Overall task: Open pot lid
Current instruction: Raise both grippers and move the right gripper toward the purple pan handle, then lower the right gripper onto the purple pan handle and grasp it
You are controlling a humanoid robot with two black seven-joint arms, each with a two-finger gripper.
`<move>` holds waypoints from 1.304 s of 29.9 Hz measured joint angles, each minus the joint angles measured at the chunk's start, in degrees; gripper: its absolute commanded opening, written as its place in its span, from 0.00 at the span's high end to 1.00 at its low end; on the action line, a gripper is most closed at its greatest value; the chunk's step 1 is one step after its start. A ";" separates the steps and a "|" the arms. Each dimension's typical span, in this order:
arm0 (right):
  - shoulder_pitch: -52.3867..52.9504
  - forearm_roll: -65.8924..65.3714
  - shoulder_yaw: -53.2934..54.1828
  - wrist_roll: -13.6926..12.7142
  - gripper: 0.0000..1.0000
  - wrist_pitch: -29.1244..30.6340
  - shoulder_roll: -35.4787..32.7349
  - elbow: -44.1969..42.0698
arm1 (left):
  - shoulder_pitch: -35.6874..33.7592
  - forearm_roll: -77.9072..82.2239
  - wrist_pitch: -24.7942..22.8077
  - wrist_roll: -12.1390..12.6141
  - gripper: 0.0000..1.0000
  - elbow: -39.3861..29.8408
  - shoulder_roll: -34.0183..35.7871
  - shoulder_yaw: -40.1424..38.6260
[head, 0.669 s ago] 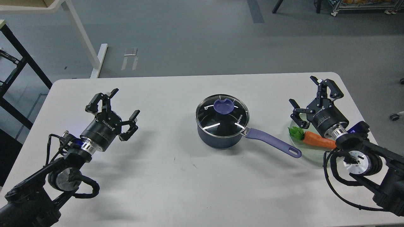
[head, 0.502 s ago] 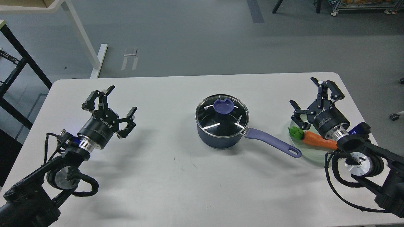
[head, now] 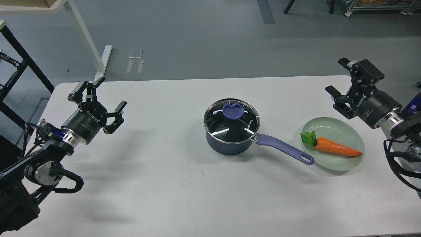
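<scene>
At the left side of the white table the left gripper hangs with its fingers spread wide and nothing between them, well apart from the pot. The pot stands near the middle of the table, its long handle running out to the right, and the pot lid sits closed on its rim, the flat knob toward the far side. Right of the handle's tip, a pale green glass plate holds a carrot. Beyond the plate, the right gripper is likewise spread open and empty, well apart from the lid. I judge the task at its approach step: the lid is untouched, and the next move calls for one gripper to travel inward, come down over the knob and close on it before lifting.
</scene>
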 measured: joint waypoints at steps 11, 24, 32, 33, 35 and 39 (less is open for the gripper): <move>17.99 -41.71 -14.81 0.00 0.00 -1.53 -4.76 5.68 | -6.61 4.09 0.90 -1.83 0.01 0.24 1.78 3.52; 37.44 -71.35 -41.70 0.00 0.02 -1.45 4.17 6.43 | -8.44 3.93 1.05 -2.92 0.01 -0.60 1.81 6.70; 37.42 -77.55 -47.21 -0.02 0.13 -1.56 8.17 3.58 | -8.52 3.93 2.18 -2.92 0.01 -1.85 1.70 6.71; 37.27 -77.62 -47.46 -0.02 0.15 -1.59 8.57 3.46 | -8.52 3.93 2.21 -2.92 0.01 -1.98 1.70 6.71; 37.11 -77.70 -47.76 -0.02 0.19 -1.59 9.05 3.34 | -8.52 3.93 2.28 -2.93 0.01 -2.25 1.70 6.71; 36.97 -77.74 -48.02 -0.02 0.33 -1.59 9.31 3.00 | -8.52 3.93 2.36 -2.93 0.01 -2.44 1.70 6.71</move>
